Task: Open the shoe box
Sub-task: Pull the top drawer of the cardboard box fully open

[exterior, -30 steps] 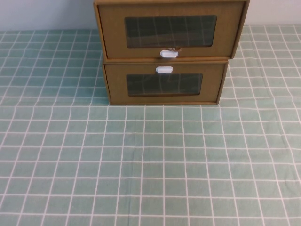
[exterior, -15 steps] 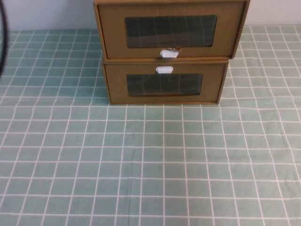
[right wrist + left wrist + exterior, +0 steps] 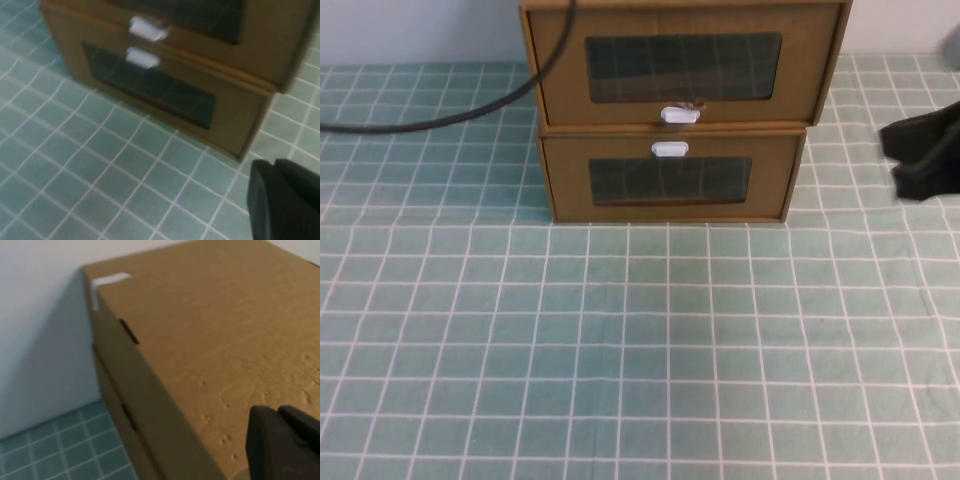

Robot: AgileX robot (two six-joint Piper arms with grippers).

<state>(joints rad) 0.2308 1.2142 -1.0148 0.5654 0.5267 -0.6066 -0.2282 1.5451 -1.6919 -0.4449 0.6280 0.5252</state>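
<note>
Shoe box [image 3: 807, 72] left of right gripper [image 3: 908, 160], fingers [image 3: 912, 138] closed; left gripper [image 3: 283, 442] over its top, state unclear.

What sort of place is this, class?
Probably a robot test bench: two stacked shoe boxes on a green checked tablecloth, left pincer over the top box, right pincer shut to their right.

I see two brown cardboard shoe boxes stacked at the far middle of the bench [image 3: 640, 350]. The upper shoe box [image 3: 810, 70] sits square on the lower shoe box [image 3: 565, 180] and overhangs it a little at both sides. Each front carries a dark window. The upper pull tab [image 3: 679, 115] and lower pull tab [image 3: 669, 149], both white, lie close together. Both fronts sit flush, closed.
</note>
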